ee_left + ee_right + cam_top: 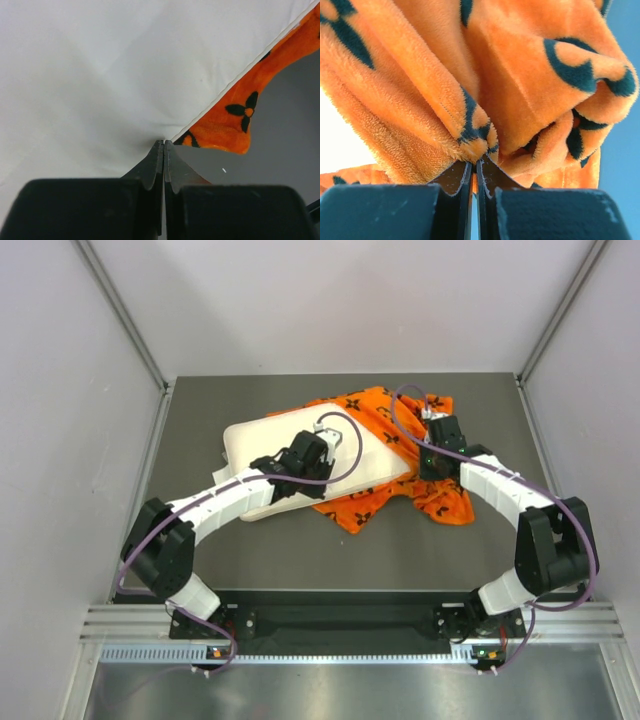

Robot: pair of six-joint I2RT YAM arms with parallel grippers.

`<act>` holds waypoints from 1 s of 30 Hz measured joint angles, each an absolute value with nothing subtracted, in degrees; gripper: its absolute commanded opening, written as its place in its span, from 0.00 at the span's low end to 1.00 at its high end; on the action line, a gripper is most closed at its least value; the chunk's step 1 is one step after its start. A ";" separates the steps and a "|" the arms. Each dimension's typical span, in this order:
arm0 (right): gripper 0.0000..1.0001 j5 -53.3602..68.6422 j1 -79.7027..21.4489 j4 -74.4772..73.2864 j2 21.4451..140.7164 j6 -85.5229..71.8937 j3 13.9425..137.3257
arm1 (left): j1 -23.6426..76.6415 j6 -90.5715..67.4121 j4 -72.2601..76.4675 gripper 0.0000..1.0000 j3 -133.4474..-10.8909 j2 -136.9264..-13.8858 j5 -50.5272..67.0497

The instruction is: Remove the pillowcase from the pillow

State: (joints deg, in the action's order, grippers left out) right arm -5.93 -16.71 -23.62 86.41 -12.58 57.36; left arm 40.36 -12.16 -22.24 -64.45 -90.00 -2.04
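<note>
Pillowcase lies bunched beside and under pillow on tabletop. Left gripper closed, pinching pillow; right gripper clamps pillowcase fold.

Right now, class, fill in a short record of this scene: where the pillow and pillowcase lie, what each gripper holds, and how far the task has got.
pillow: cream, lying on the table, mostly bare
pillowcase: orange, bunched beside and under the pillow's right part
left gripper: shut, pinching the pillow's edge
right gripper: shut on a pillowcase fold
progress: most of the pillow is out; whether a corner is still inside cannot be told
</note>
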 measured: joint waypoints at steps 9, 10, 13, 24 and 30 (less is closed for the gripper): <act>0.32 -1.91 -16.25 -27.40 83.70 -10.20 58.30 | 40.38 -12.34 -20.88 0.15 -63.99 -89.58 -0.86; 0.34 -1.74 -16.14 -28.32 82.78 -9.98 59.00 | 40.38 -11.99 -20.34 0.23 -63.99 -89.38 -0.89; 0.45 -1.61 -15.94 -30.33 79.66 -9.41 61.69 | 40.38 -11.42 -18.76 0.57 -63.99 -88.55 -0.80; 0.81 -0.62 -15.94 -32.01 76.47 -9.43 70.67 | 41.19 -10.28 -16.49 0.72 -69.23 -95.94 0.16; 0.89 1.56 -15.92 -32.69 83.09 -9.45 78.94 | 42.70 -9.15 -17.17 0.66 -71.90 -102.13 -3.84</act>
